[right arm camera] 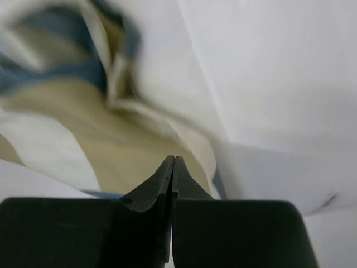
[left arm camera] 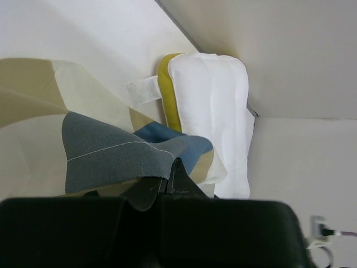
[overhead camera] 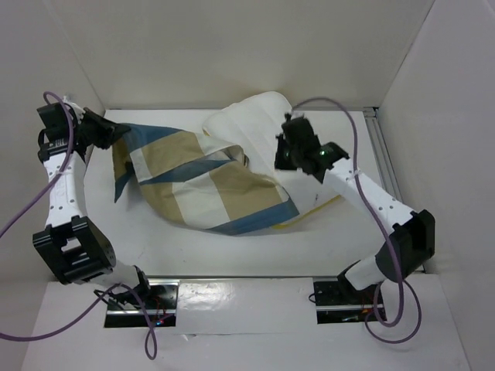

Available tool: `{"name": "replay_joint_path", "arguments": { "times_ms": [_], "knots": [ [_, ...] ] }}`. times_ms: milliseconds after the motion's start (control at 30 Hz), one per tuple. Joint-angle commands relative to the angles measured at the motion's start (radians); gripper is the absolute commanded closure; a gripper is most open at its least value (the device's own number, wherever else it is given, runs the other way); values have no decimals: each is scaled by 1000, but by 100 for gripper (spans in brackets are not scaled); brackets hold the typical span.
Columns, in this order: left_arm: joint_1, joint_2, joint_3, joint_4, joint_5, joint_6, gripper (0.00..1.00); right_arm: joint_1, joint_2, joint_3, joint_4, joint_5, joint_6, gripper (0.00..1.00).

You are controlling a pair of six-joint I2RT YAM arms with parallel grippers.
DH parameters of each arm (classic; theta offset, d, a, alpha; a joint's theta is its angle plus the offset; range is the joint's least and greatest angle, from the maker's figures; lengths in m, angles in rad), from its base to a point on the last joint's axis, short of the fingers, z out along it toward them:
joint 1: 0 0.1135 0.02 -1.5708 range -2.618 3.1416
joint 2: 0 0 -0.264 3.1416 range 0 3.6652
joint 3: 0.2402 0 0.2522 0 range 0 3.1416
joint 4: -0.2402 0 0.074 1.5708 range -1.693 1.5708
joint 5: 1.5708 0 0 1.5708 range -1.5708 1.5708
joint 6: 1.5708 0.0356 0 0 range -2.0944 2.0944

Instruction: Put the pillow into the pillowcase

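We hold the blue, tan & cream checked fabric pillowcase (overhead camera: 201, 185) by its far-left corner w/ the left end effector (overhead camera: 114, 137), while the closed, apparently empty right end effector (overhead camera: 283, 151) is nearer the soft white quilted pillow (overhead camera: 247, 116), below it at back-centre of the table (overhead camera: 232, 247), partly under the case.

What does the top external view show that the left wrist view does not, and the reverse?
Only top external: the left arm, the right arm, the right gripper at the pillow, and the whole crumpled pillowcase. Only left wrist: close up, the left gripper shut on a blue edge of the pillowcase, and a small white strip beside the pillow. Both: the pillow partly covered by the pillowcase.
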Motion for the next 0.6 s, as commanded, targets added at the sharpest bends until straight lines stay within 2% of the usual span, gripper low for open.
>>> {"name": "replay_joint_path", "arguments": {
  "times_ms": [0,33,67,100,133,167,233,300,333,367,433,500,567],
  "knots": [
    [-1,67,202,66,50,-41,100,-98,71,377,126,-30,-134,100],
    [-1,93,256,54,66,-41,100,-131,126,456,126,-30,-151,100],
    [-1,149,380,34,98,-41,100,-147,152,601,126,-56,-174,100],
    [-1,174,442,25,112,-41,100,-158,175,603,126,-56,-186,100],
    [-1,196,500,25,130,-41,100,-177,215,729,126,-67,-186,100],
    [-1,217,552,11,156,-41,100,-187,226,776,117,-87,-197,100],
    [-1,244,643,11,165,-53,100,-196,237,822,117,-136,-206,100],
    [-1,257,654,11,193,-62,100,-196,226,769,127,-197,-215,98],
    [-1,257,622,21,202,-62,100,-196,226,685,127,-264,-215,86],
    [-1,248,596,41,202,-62,100,-185,226,633,127,-301,-215,64],
    [-1,236,518,52,202,-62,100,-158,226,531,114,-363,-225,11],
    [-1,225,485,52,202,-38,100,-87,235,382,113,-354,-216,4],
    [-1,225,452,52,202,-38,100,-17,235,242,138,-357,-186,2]
  ]
}}
